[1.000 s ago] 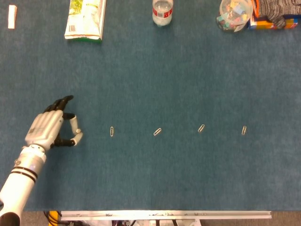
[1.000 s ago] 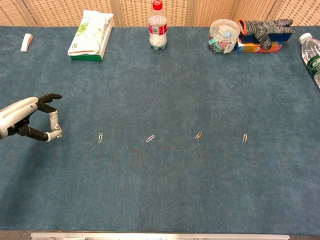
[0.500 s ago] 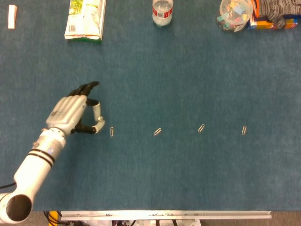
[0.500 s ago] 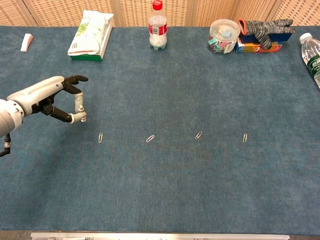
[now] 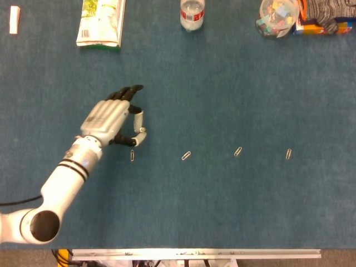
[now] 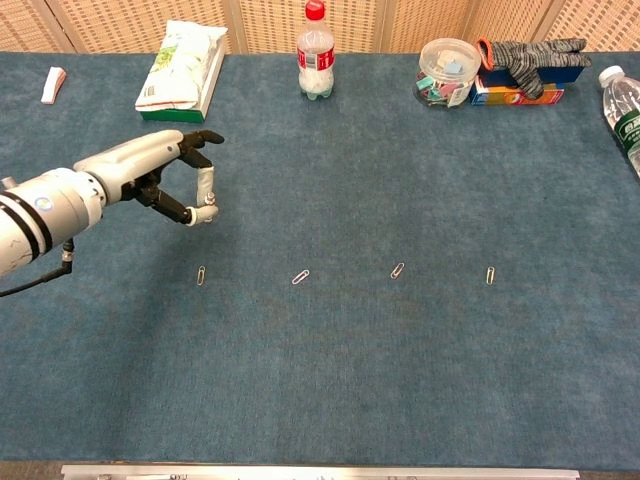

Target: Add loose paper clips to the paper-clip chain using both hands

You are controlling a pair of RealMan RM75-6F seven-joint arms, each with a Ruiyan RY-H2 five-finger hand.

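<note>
Four loose paper clips lie in a row across the blue table (image 5: 222, 211), well apart from one another; no joined chain shows in either view. Taking the leftmost paper clip (image 5: 132, 155) as the landmark, the second clip (image 5: 186, 156), third clip (image 5: 238, 151) and fourth clip (image 5: 288, 154) run off to its right.

Just above and slightly left of that leftmost clip hovers the left hand (image 5: 114, 119), thumb and index finger bent together, their white tips meeting, holding nothing. Over the last second it has swept in from the table's left edge; it now stands raised over the clip, not touching it. That suggests the first pick-up is about to begin, so the task is barely started. The right hand shows in neither view.

Far beyond the clip, along the back edge, stand a green-and-white packet (image 5: 101, 22), a water bottle (image 5: 192, 13) and a clear tub (image 5: 276, 16) of small coloured items.
</note>
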